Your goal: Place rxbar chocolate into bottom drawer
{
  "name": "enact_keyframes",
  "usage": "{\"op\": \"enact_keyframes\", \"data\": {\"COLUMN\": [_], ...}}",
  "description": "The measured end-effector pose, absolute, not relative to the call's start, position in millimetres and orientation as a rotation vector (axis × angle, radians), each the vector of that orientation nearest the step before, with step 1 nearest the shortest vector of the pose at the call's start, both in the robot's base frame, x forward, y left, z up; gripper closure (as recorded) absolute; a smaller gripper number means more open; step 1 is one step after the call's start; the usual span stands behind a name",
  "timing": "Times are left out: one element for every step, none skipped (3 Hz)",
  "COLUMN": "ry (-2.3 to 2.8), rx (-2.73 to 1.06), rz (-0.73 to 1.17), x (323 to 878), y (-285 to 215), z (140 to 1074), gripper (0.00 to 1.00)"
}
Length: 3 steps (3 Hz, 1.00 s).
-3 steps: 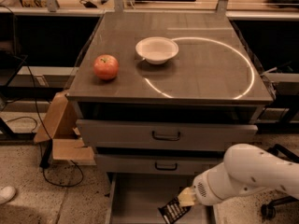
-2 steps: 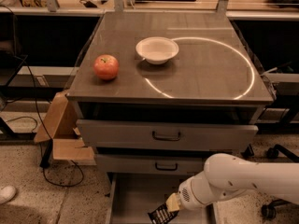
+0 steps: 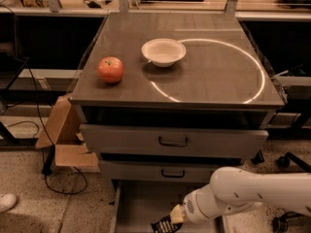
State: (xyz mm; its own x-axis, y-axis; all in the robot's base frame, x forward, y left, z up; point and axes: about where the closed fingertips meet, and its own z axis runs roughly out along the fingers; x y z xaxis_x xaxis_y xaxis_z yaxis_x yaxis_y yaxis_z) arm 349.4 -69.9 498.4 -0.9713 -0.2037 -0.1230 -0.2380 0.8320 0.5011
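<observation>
We are holding the rxbar chocolate (image 3: 164, 224) just over the open bottom drawer (image 3: 138, 203), the gripper (image 3: 175, 216) fingers seemingly pinching its upper end, and are aiming to release it low, clear of the walls.

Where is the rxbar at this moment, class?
The rxbar is at the bottom centre of the camera view, gripped by the hand just to its right in the picture, over the open bottom drawer.
</observation>
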Motion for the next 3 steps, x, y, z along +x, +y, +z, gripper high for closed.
{"op": "enact_keyframes", "data": {"ry": [2.929, 2.893, 2.889], "rx": [-0.262, -0.153, -0.150], "rz": [0.862, 0.891, 0.907], "x": [356, 372, 377], "y": [-57, -45, -45], "z": [481, 468, 463], "gripper": [1.00, 1.00, 1.00]}}
